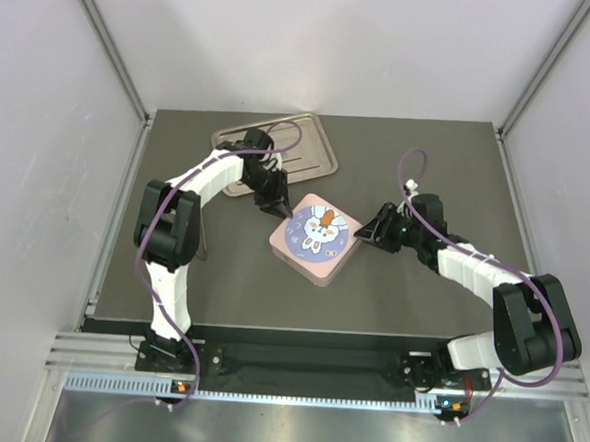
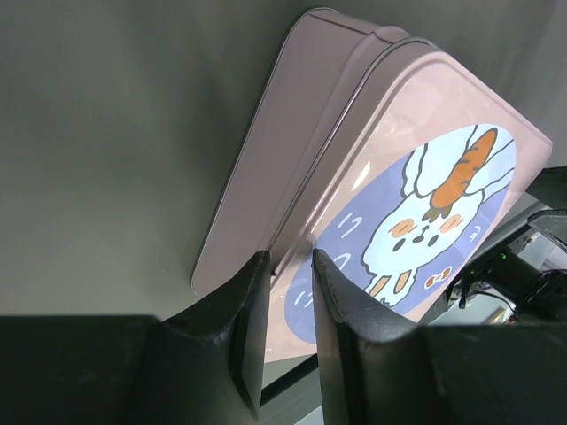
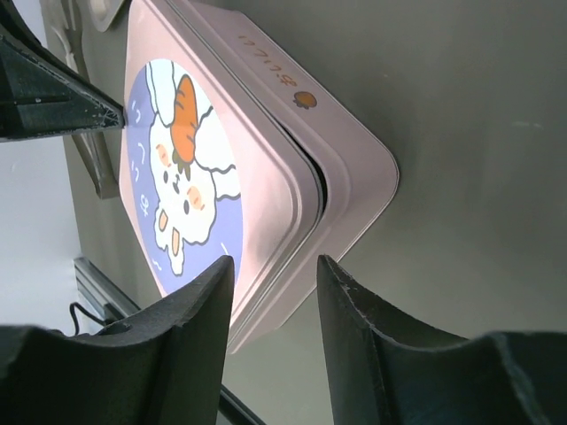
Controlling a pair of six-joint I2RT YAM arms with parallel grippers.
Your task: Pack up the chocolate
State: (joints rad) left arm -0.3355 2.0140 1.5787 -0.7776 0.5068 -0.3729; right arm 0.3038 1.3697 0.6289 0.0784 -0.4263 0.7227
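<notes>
No chocolate shows; any pieces are hidden inside the pink square box (image 1: 315, 238). Its lid (image 2: 425, 177) carries a rabbit-and-carrot picture and sits on the base a little askew, with a dark gap at the right corner (image 3: 317, 181). My left gripper (image 1: 273, 202) is at the box's far left edge, its jaws a narrow gap apart with the lid's rim between them (image 2: 288, 261). My right gripper (image 1: 373, 229) is open at the box's right corner, which lies just beyond its fingertips (image 3: 275, 270).
A silver metal tray (image 1: 310, 147) lies at the back left, behind the left gripper. The box stands mid-table between the two arms. White walls enclose the table on three sides.
</notes>
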